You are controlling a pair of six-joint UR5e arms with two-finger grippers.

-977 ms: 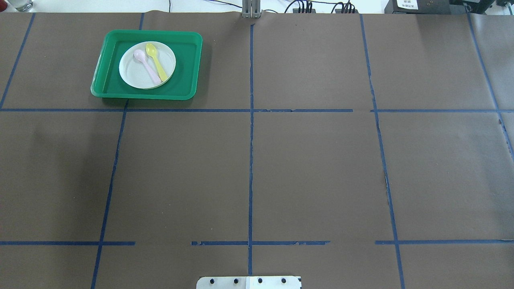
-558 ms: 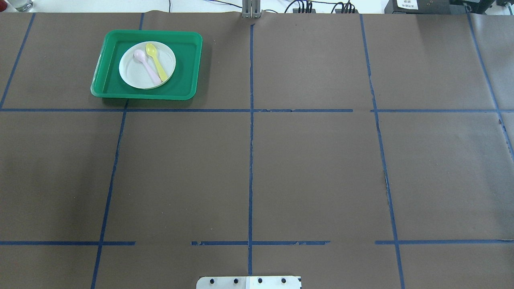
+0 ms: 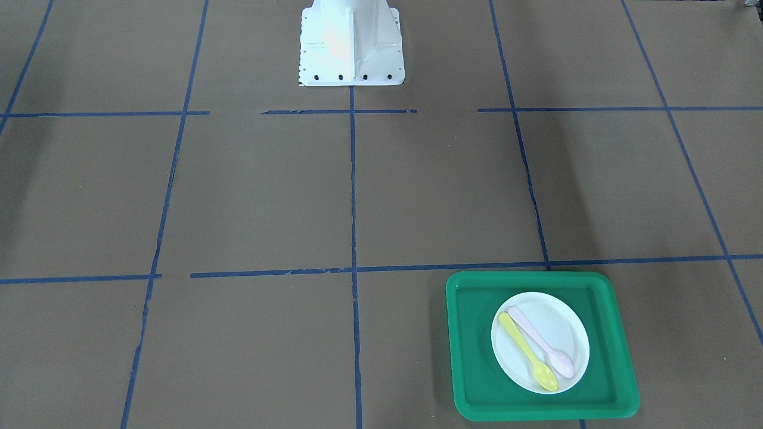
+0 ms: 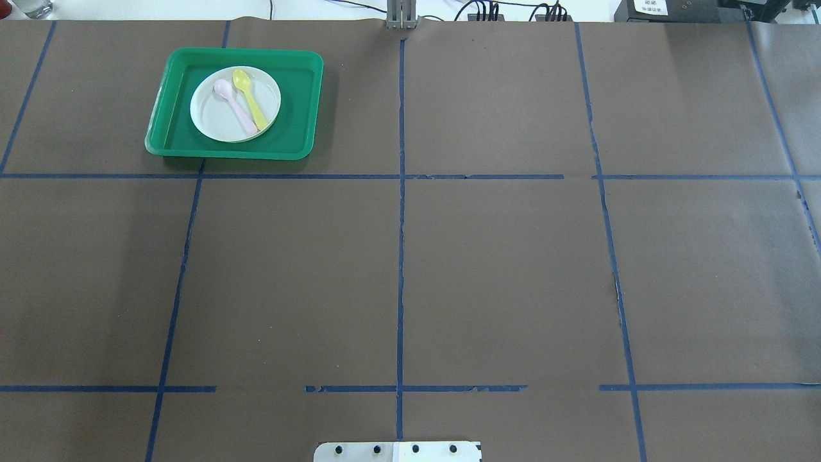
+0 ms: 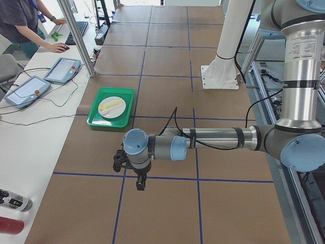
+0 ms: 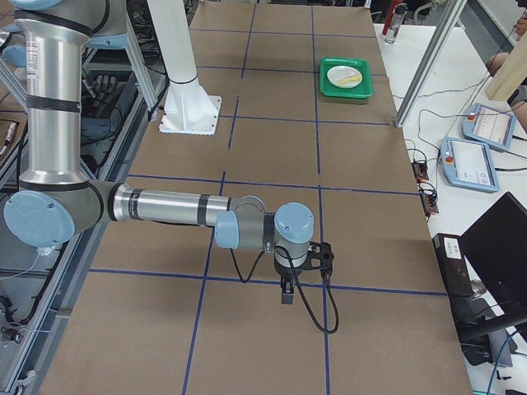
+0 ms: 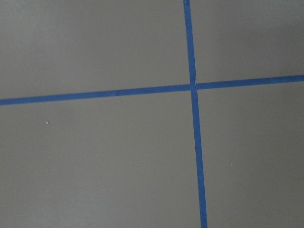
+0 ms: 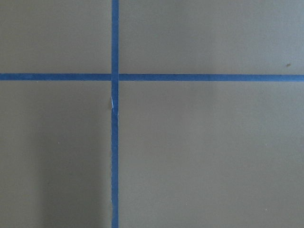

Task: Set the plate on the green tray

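Observation:
The small white plate [image 4: 215, 122] lies flat inside the green tray [image 4: 303, 96] at the far left of the table, with a yellow spoon [image 4: 251, 102] and a pale pink spoon [image 4: 233, 108] on it. In the front-facing view the plate [image 3: 563, 325] and the tray [image 3: 471, 351] sit at the lower right. The left gripper [image 5: 139, 181] shows only in the exterior left view, hanging over bare table well short of the tray [image 5: 96, 118]. The right gripper [image 6: 286, 295] shows only in the exterior right view, far from the tray [image 6: 326, 82]. I cannot tell whether either is open or shut.
The robot's white base [image 3: 350, 47] stands at the table's near middle edge. Blue tape lines divide the brown table cover. Tablets [image 5: 61, 69] and cables lie on the side bench beyond the tray, where an operator [image 5: 25, 23] sits. Both wrist views show only tape crossings.

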